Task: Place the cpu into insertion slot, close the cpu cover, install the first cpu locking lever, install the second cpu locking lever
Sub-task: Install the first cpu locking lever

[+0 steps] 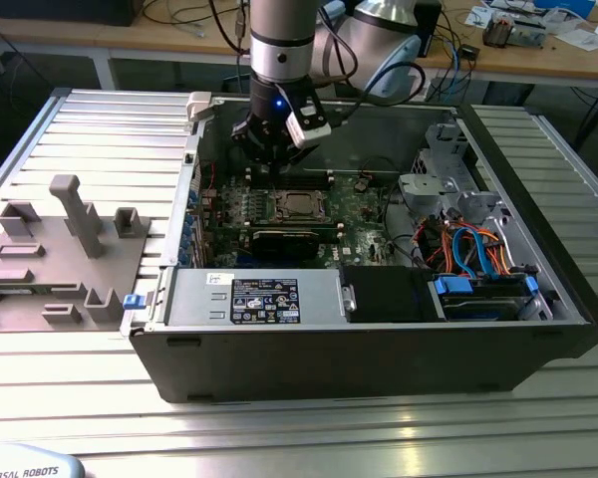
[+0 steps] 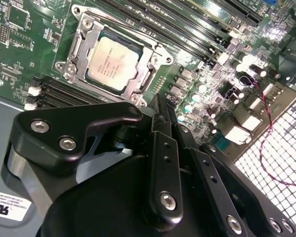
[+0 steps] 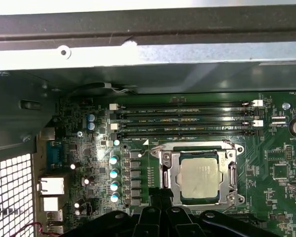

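We see the cpu (image 3: 200, 177) already lying in the insertion slot (image 2: 144, 83), with the cpu cover (image 3: 168, 170) folded down around it. Our gripper (image 1: 271, 147) hangs just beyond the socket's far side, so the chip lies nearer to us than it. Its fingers (image 2: 164, 170) look narrowed together, holding nothing.

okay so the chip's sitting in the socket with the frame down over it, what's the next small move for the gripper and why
Probably ease the gripper down toward the socket's near edge, where a locking lever would sit. In both wrist views the cpu lies in the insertion slot with the cpu cover flat around it, and the gripper hangs beside that frame, holding nothing.
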`<state>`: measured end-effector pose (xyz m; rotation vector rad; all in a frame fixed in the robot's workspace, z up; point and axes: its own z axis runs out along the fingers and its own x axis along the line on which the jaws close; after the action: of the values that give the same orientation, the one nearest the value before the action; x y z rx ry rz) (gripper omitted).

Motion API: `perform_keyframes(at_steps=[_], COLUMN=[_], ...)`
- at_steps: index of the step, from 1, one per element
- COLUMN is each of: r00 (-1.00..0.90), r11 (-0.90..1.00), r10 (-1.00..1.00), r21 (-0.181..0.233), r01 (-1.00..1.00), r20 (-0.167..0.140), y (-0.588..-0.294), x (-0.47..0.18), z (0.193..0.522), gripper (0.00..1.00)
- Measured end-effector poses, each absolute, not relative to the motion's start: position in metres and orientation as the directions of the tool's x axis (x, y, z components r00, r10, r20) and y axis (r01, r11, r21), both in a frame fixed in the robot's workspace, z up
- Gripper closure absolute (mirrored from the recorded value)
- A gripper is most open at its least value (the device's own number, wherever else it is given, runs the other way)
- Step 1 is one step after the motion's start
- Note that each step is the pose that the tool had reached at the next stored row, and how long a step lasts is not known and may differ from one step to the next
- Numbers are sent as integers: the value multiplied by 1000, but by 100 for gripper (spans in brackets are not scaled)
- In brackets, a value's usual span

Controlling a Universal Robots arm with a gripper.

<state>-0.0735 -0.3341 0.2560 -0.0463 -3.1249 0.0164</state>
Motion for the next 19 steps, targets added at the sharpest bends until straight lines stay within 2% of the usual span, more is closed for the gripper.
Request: perform_keyframes(at_steps=[19], r00=[-999], r11=[1000], r10=[30], r21=[-10], r01=[30], r20=[16], y=[-334], x=[-82], z=[256], gripper=[89])
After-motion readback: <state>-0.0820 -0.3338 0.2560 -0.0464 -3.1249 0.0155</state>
